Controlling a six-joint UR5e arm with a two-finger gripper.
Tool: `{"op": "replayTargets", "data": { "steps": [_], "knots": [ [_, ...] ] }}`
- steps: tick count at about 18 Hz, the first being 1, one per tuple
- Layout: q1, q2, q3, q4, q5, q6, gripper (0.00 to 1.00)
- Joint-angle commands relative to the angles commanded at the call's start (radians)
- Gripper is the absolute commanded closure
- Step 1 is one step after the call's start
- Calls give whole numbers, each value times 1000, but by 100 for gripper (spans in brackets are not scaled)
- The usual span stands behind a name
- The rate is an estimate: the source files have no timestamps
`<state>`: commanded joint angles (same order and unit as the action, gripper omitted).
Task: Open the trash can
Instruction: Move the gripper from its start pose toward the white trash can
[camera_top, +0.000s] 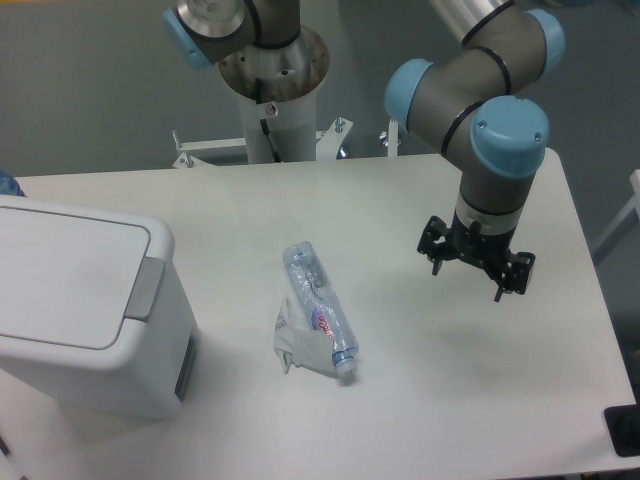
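Hanging above the right half of the white table (400, 400), the black two-finger gripper (470, 278) points downward with its fingers spread wide and nothing between them. Far to its left, at the table's left edge, stands the large boxy white plastic trash can (90, 330), its flat lid down and a grey rectangular push tab (145, 290) on the rim facing the gripper. Between them lies a crushed clear plastic bottle (320, 310). The grey arm with blue joint caps (490, 110) descends from the upper right, wrist vertical.
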<state>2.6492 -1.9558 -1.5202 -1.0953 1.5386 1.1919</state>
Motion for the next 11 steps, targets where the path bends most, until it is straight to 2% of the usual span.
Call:
{"op": "replayTargets", "data": {
  "steps": [7,11],
  "knots": [
    [-6,12,-6,5,-12,2,0],
    [-25,24,-47,52,-18,-5,0]
  ]
}}
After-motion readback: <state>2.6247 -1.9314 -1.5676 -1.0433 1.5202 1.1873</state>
